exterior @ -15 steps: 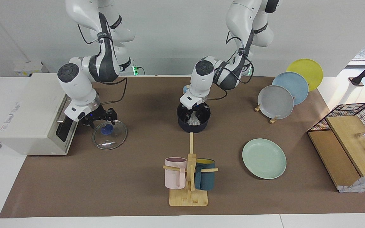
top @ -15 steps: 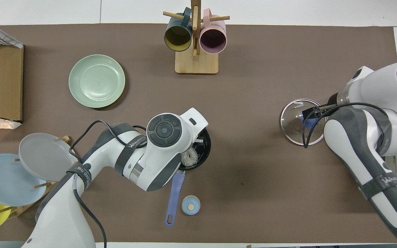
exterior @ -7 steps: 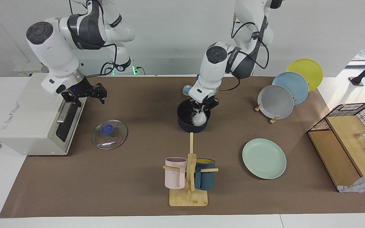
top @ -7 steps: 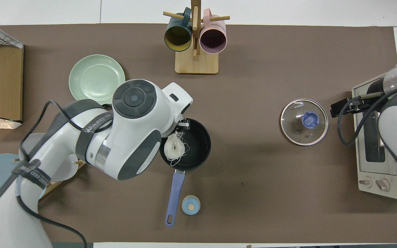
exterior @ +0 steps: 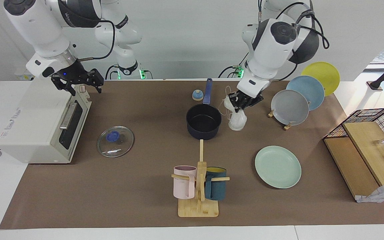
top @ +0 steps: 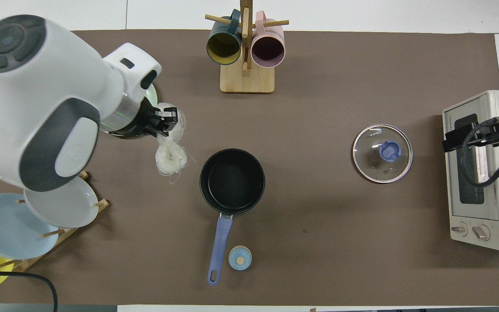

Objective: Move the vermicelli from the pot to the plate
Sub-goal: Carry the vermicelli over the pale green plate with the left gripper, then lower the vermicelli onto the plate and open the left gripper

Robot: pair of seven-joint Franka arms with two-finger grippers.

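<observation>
My left gripper (exterior: 242, 101) is shut on the vermicelli (exterior: 237, 121), a whitish bundle hanging from it in the air. It is over the brown mat beside the pot (exterior: 203, 125), toward the left arm's end. In the overhead view the left gripper (top: 167, 122) and the hanging vermicelli (top: 170, 157) are between the pot (top: 232, 181) and the plate. The pot's black inside is bare. The mint-green plate (exterior: 278, 166) lies farther from the robots; in the overhead view my left arm hides nearly all of it. My right gripper (exterior: 77, 81) is open and empty, raised over the toaster oven (exterior: 28, 116).
The glass lid (exterior: 115, 141) lies in front of the toaster oven. A mug rack (exterior: 198, 186) stands farther from the robots than the pot. A rack with grey, blue and yellow plates (exterior: 290, 107) and a wire basket (exterior: 375, 130) stand toward the left arm's end. A small blue disc (exterior: 197, 95) lies by the pot handle.
My left gripper lifted the vermicelli out of the pot and carried it toward the left arm's end. My right gripper moved away from the lid and rose over the toaster oven.
</observation>
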